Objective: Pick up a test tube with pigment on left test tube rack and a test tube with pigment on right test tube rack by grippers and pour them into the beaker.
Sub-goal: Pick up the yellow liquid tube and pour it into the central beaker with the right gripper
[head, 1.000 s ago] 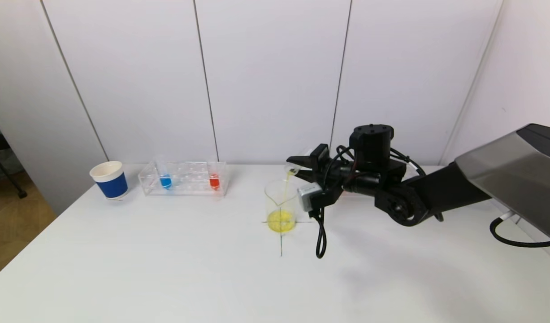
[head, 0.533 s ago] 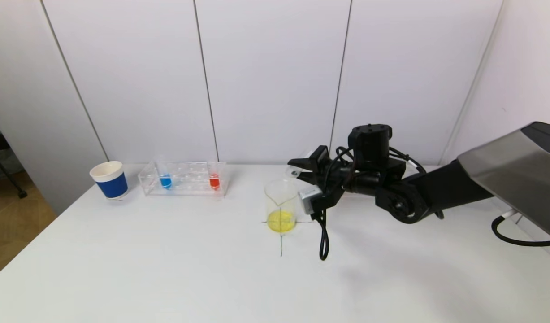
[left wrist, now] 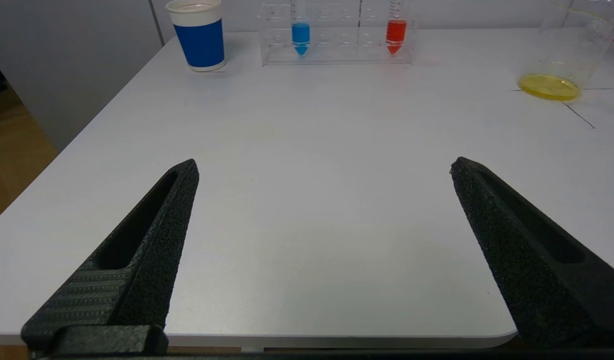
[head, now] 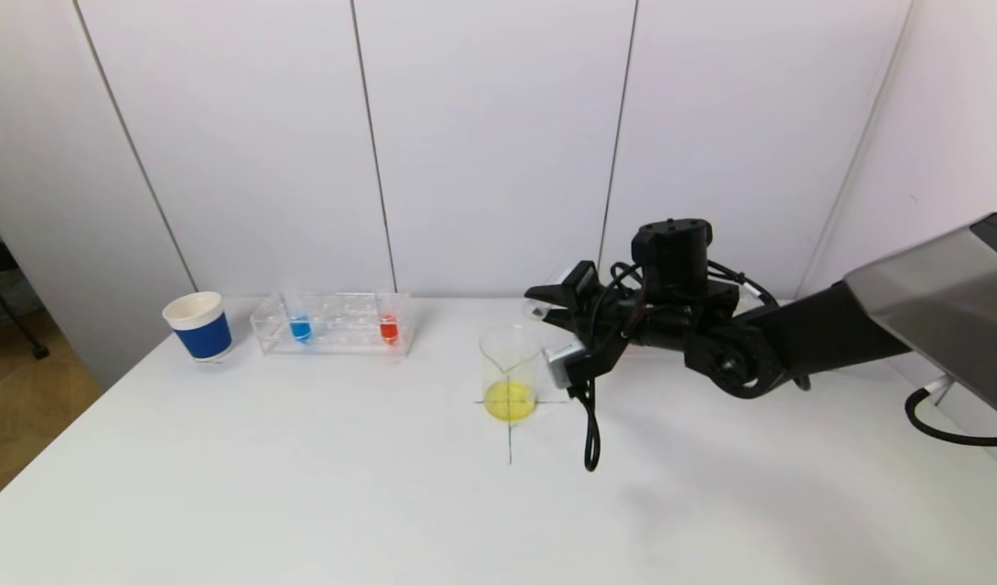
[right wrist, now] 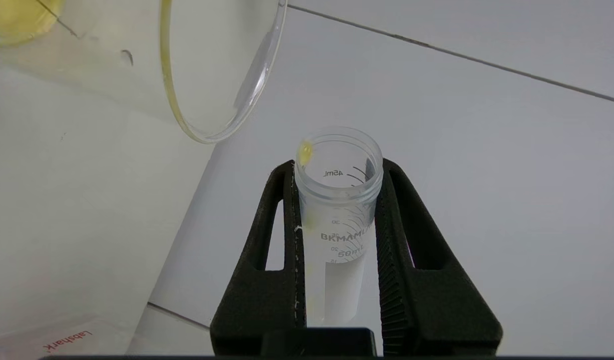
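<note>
Right gripper (right wrist: 337,220): clamped on emptied test tube (right wrist: 337,200), tilted beside beaker (head: 510,370) rim. Left gripper (left wrist: 322,170): spread, idle over near table edge. Risk: yellow lip droplet could drip onto table.

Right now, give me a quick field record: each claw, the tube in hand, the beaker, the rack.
right claw: shut on the test tube, beside the beaker's rim
test tube: tipped, nearly empty, a yellow drop at its lip
beaker: upright on the table's cross mark, yellow liquid at the bottom
left claw: open, holding nothing, well above the near table edge
rack: holds a blue tube and a red tube, both upright
paper cup: on the side of the rack away from the beaker
</note>
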Tool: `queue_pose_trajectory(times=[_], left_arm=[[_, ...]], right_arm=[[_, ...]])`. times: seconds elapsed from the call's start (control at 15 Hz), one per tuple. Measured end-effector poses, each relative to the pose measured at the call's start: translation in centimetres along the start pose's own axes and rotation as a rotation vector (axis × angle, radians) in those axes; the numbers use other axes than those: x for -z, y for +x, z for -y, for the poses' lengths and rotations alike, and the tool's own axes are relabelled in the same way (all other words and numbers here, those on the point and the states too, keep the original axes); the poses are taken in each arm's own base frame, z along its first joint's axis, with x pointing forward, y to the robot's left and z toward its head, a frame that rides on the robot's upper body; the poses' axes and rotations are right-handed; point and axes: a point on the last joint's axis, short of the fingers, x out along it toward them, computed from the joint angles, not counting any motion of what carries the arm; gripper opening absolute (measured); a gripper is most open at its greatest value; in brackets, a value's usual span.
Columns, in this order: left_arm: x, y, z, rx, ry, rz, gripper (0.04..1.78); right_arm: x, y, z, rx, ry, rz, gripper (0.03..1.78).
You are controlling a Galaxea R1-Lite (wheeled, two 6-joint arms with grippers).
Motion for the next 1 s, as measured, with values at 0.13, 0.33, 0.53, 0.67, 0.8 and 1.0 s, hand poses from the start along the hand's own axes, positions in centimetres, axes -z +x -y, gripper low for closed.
queue_pose_trajectory(times=[0.13,0.33,0.53,0.67,0.8,1.0], left_arm=[[0.0,0.0,0.0,0.001,0.000,0.000,1.76],[0.0,0.0,0.0,0.000,0.000,0.000,1.76],[0.0,0.0,0.0,0.000,0.000,0.000,1.76],[0.0,0.0,0.0,0.000,0.000,0.000,1.76],[0.0,0.0,0.0,0.000,0.000,0.000,1.76],[0.0,0.0,0.0,0.000,0.000,0.000,1.76]], right_arm=[[-0.2,0.1,0.2,-0.001,-0.013,0.001,0.47],[-0.6,0.2,0.4,-0.010,-0.050,0.000,0.47],[-1.0,0.5,0.8,-0.016,-0.094,-0.006,0.47],[-1.2,0.6,1.0,-0.020,-0.127,-0.022,0.47],[-1.2,0.6,1.1,-0.024,-0.160,-0.027,0.47],[-1.3,0.7,1.3,-0.022,-0.189,-0.034,0.47]])
